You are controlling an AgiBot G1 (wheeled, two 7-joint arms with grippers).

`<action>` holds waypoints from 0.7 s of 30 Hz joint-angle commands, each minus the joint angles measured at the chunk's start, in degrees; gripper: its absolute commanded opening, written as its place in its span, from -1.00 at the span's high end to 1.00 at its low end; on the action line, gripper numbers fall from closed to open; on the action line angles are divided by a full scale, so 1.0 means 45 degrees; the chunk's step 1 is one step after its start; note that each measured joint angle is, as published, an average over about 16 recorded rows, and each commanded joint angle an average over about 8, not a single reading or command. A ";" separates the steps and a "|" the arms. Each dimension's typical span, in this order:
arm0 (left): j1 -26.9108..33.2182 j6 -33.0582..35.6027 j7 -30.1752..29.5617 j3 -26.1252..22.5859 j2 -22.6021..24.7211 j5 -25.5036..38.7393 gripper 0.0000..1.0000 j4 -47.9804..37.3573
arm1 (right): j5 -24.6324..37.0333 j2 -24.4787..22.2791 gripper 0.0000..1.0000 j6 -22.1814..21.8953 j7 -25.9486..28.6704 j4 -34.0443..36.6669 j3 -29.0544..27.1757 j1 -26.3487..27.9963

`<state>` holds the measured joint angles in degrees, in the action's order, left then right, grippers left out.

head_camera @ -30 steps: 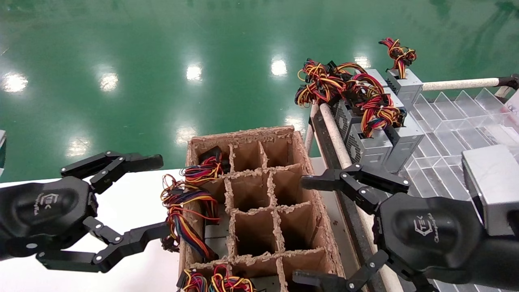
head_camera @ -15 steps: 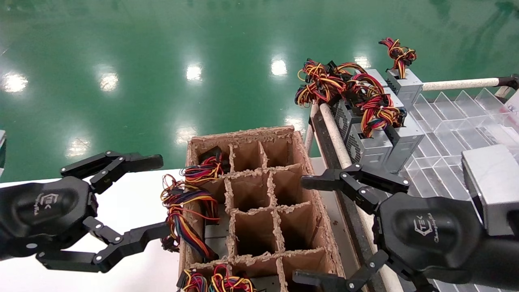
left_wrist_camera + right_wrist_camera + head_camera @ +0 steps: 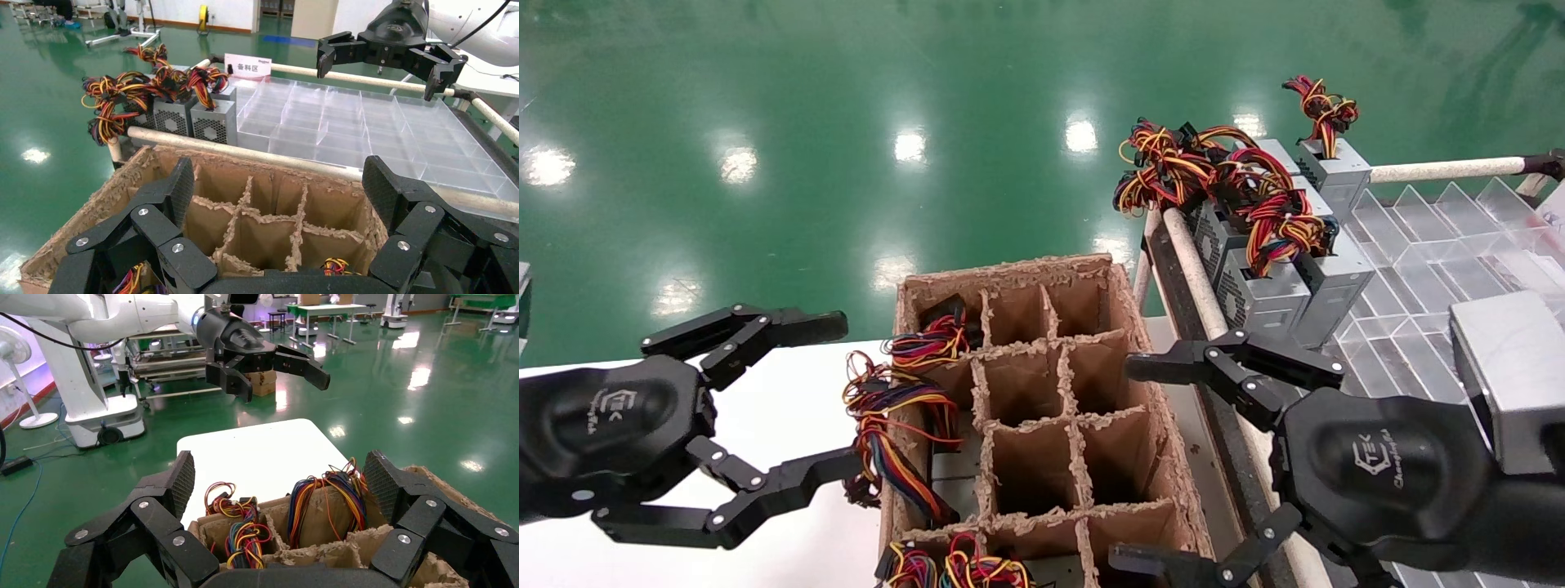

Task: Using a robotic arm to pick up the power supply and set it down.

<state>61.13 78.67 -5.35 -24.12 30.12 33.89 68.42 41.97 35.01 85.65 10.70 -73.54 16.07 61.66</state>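
Several silver-grey power supplies (image 3: 1275, 296) with red, yellow and black wire bundles stand at the far left corner of the clear tray; the left wrist view shows them too (image 3: 208, 121). More wire bundles (image 3: 891, 425) rise from the left cells of the cardboard box (image 3: 1128, 322); the units under them are mostly hidden. My left gripper (image 3: 836, 396) hovers open just left of the box, level with those wires. My right gripper (image 3: 1128, 464) hovers open over the box's right wall. Neither holds anything.
A clear plastic divider tray (image 3: 1418, 237) lies to the right, framed by a pale rail (image 3: 1193, 273). The box stands on a white table (image 3: 789, 392). Green floor lies beyond. A silver wrist block (image 3: 1512, 376) sits at the right edge.
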 commanded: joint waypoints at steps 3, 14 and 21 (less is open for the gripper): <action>0.0000 0.0000 0.0000 0.0000 0.0000 0.0000 -1.00 0.0000 | 0.0000 0.0000 -1.00 0.0000 0.0000 0.0000 0.0000 0.0000; 0.0000 0.0000 0.0000 0.0000 0.0000 0.0000 -1.00 0.0000 | 0.0000 0.0000 -1.00 0.0000 0.0000 0.0000 0.0000 0.0000; 0.0000 0.0000 0.0000 0.0000 0.0000 0.0000 -1.00 0.0000 | -0.0002 0.0000 -1.00 0.0000 0.0000 0.0000 0.0000 0.0000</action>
<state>61.13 78.67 -5.35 -24.12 30.12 33.89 68.42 41.96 35.01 85.65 10.70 -73.54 16.07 61.66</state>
